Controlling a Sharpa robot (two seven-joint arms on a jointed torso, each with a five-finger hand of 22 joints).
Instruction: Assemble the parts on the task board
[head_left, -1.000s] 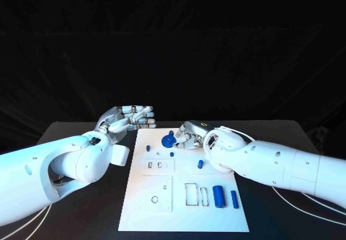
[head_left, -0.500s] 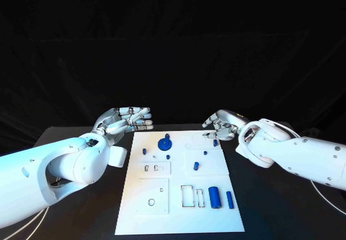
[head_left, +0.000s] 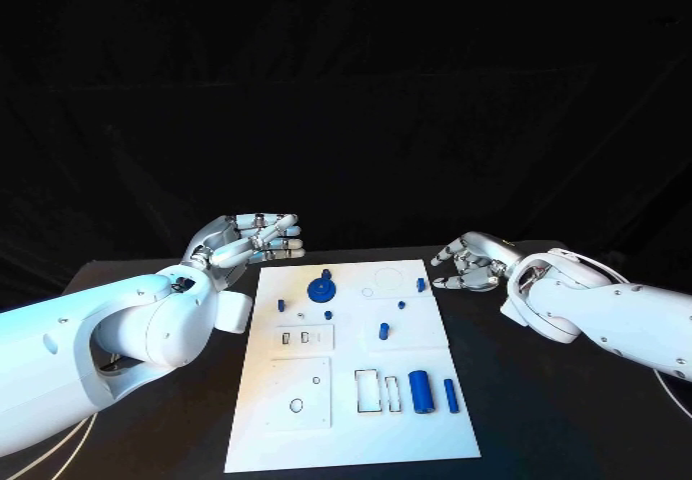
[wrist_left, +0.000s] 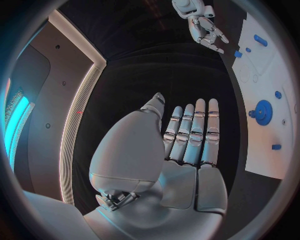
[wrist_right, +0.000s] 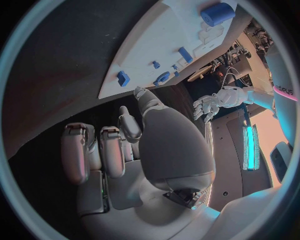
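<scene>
Two hands empty, fingers apart | right hand (head_left: 464, 266) had withdrawn off task board (head_left: 353, 420) to 3 o'clock, leaving blue gear (head_left: 322, 291) seated | left hand (head_left: 253, 238) hovered at 10 o'clock | next part awaited.

the white task board (head_left: 339, 420) lies flat on the desk. a blue gear (head_left: 320, 291) stands near its far edge; a blue cylinder (head_left: 420, 391) and a thinner blue pin (head_left: 450, 395) lie at its near right.

I can make out one small dark word running across my chest in my right wrist view, too small for me to read.
</scene>
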